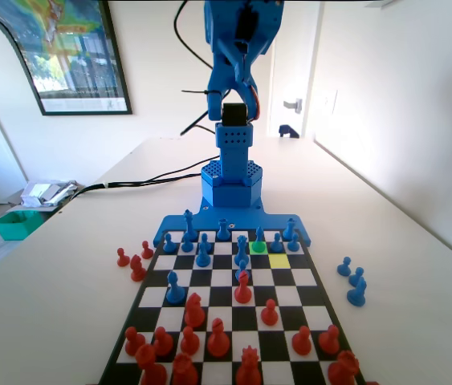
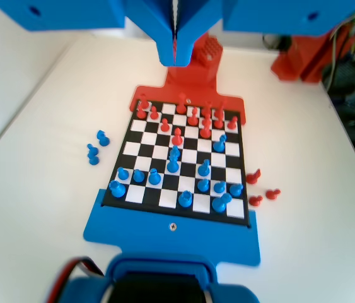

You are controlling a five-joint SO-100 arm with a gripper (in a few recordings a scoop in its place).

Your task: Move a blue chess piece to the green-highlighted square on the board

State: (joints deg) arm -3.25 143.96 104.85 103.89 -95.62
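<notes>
A slim blue chess piece (image 1: 258, 237) stands upright on the green-highlighted square (image 1: 258, 248), in the second row from the arm, just right of the middle of the board (image 1: 315, 298). A pale yellow square (image 1: 278, 261) lies diagonally in front of it. My gripper (image 1: 244, 80) is raised high above the arm's base, well clear of every piece. In the wrist view the gripper (image 2: 176, 58) hangs from the top edge with its jaws pressed together and nothing between them, far above the board (image 2: 176, 215).
Other blue pieces (image 1: 201, 255) crowd the rows near the arm, and red pieces (image 1: 217, 338) fill the near rows. Three blue pawns (image 1: 356, 285) stand off the board on the right and three red ones (image 1: 135, 262) on the left. A teal box (image 1: 15, 224) sits past the table's left edge.
</notes>
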